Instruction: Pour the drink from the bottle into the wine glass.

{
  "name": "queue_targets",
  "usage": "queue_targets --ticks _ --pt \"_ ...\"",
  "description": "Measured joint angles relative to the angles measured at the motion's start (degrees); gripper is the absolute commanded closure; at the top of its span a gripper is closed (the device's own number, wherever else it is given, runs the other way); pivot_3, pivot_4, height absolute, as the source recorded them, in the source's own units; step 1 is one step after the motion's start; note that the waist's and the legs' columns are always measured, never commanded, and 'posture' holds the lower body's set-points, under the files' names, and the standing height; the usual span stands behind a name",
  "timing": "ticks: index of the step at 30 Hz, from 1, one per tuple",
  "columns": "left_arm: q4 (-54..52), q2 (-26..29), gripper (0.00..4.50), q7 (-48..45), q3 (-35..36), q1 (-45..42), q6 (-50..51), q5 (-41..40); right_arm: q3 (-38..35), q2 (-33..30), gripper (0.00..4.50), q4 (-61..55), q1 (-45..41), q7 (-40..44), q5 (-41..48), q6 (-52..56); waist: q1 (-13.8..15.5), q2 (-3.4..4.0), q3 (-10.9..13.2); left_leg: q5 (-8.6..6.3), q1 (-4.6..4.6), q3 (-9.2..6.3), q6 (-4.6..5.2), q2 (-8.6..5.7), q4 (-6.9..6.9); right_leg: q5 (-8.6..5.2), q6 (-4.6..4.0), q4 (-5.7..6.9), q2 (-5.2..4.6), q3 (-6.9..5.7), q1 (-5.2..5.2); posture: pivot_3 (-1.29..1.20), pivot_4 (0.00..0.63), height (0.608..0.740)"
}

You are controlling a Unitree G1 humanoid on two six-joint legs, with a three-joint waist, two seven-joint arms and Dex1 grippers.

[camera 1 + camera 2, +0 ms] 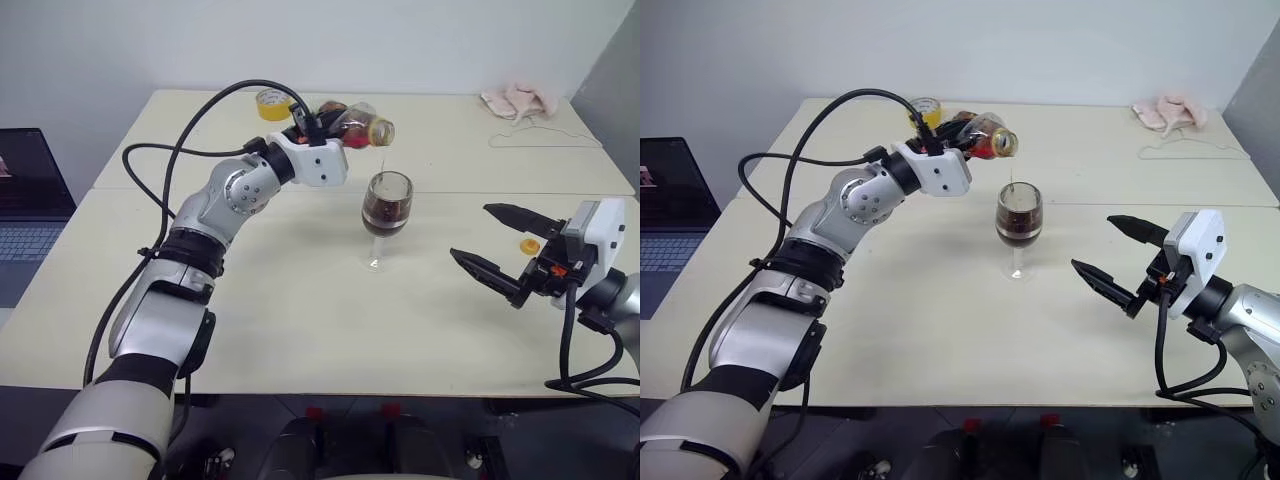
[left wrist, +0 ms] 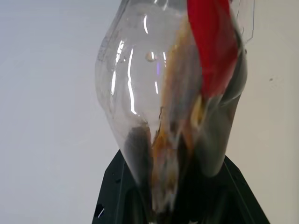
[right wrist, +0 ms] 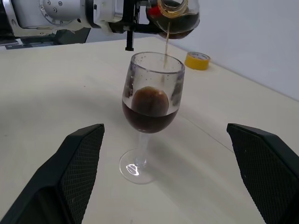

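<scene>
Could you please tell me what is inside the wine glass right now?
The wine glass holds dark brown drink in its lower bowl, with a thin stream falling in from the tilted bottle.

In the left wrist view the bottle (image 2: 173,93) runs off the top edge, so its neck and mouth are cut off, and the fingers gripping it show at the bottom edge. A laptop (image 1: 25,205) is cut by the left edge, its screen too small to read.
</scene>
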Motion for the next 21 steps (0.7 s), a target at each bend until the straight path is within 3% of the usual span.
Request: queue_targets --ticks 5,12,21 --pt "-3.41 -3.59 3.76 -4.75 4.59 3.45 5.74 -10.37 0.66 -0.02 0.00 0.62 -0.29 0.31 -0.51 0.00 -0.35 0.02 -0.01 0.00 -0.01 -0.03 0.00 0.00 0.01 0.00 0.00 0.01 0.00 -0.02 -0.01 0.00 0.150 0.740" --pt "-17.35 -8.31 3.76 -6.08 20.74 18.79 28.81 -33.17 0.92 -0.02 0.00 2.24 -5.01 0.80 1.23 0.05 -1.87 0.22 -0.14 0.00 0.03 -0.01 0.00 0.10 -0.05 0.00 -0.01 0.05 0.03 0.01 -0.08 0.00 0.150 0.740" --pt "-32.42 -9.42 3.76 0.55 30.59 34.78 40.32 -41.24 3.23 -1.32 0.00 5.02 -14.16 4.09 5.32 1.19 -0.69 0.21 -0.18 0.00 0.05 0.06 0.00 0.03 0.06 0.00 -0.01 -0.03 -0.03 0.11 0.03 0.00 0.150 0.740"
